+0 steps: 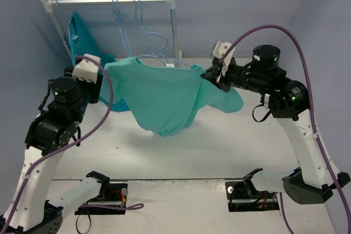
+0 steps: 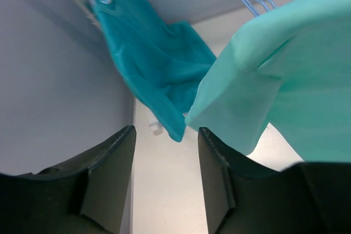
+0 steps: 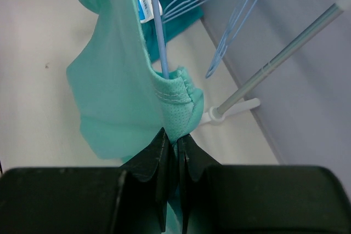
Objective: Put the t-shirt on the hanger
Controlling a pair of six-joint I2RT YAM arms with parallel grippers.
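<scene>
- Lower centre of the wrist view: right gripper pinched tight on the t-shirt shoulder hem, hanger wire alongside.
- left gripper jaws part open, holding nothing; sleeve just beyond.
- Risk: the far shoulder looks unsupported and could slide off the wire, which is hidden there.
- Shirt mid-frame, shoulders spanning left-right, neck up, hem down.
- rail behind, upper frame.
</scene>
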